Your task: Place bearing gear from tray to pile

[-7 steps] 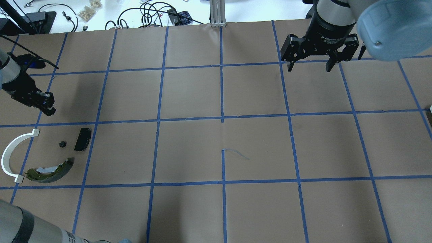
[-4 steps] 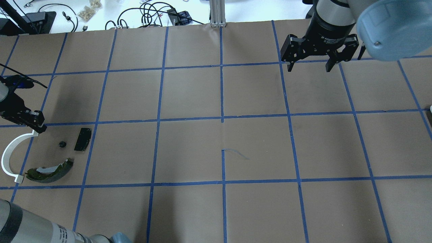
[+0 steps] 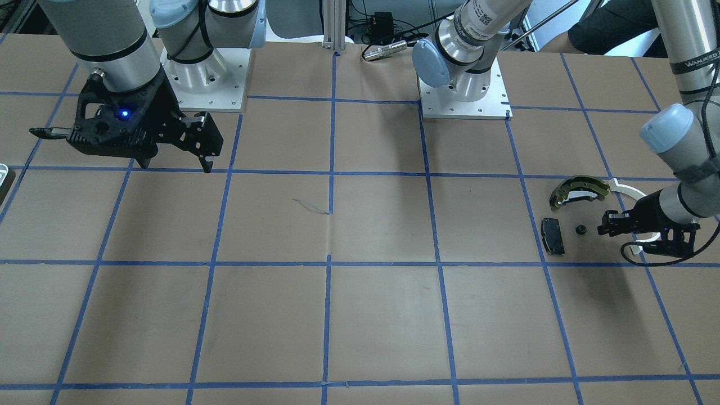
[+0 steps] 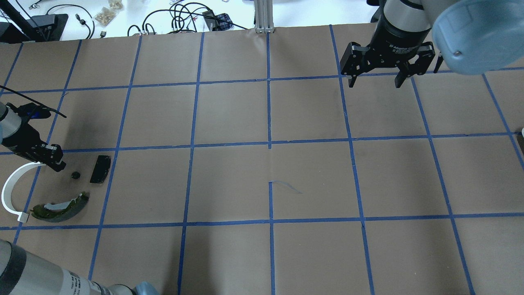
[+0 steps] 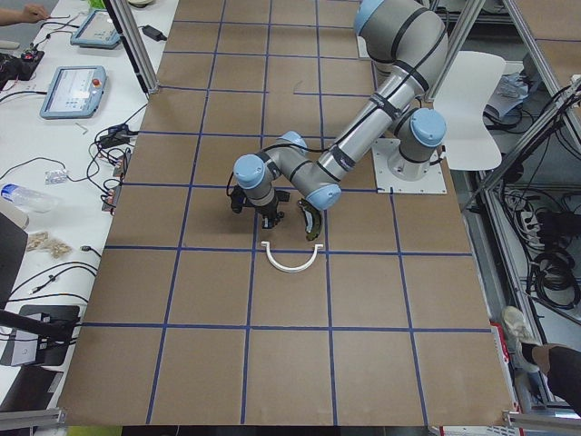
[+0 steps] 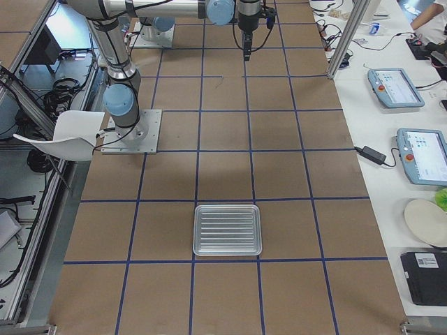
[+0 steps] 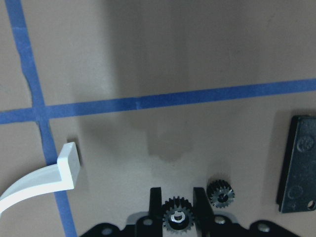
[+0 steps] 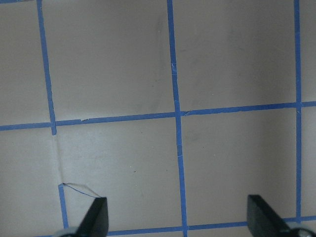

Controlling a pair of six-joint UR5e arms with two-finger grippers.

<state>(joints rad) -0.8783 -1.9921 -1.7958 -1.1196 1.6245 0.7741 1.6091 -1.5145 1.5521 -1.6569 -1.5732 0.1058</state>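
Observation:
My left gripper (image 7: 177,205) is shut on a small black bearing gear (image 7: 177,217), held low over the table. In the overhead view it (image 4: 56,163) is at the far left, beside the pile. The pile holds a second small black gear (image 4: 75,175), a black rectangular pad (image 4: 100,169), an olive-gold brake shoe (image 4: 61,207) and a white curved strip (image 4: 8,190). That second gear (image 7: 220,193) lies just right of my fingertips. My right gripper (image 4: 374,82) is open and empty, high at the far right. The tray (image 6: 197,230) shows in the exterior right view.
Brown paper with a blue tape grid covers the table (image 4: 270,180). Cables and small parts lie beyond the far edge (image 4: 176,18). The two arm bases (image 3: 464,95) stand on the robot's side. A tray corner (image 3: 3,174) shows at the front view's left edge.
My left gripper has come down the overhead view toward the pile, then shifted right to the end of the white strip, near the loose gear. The right arm has not moved.

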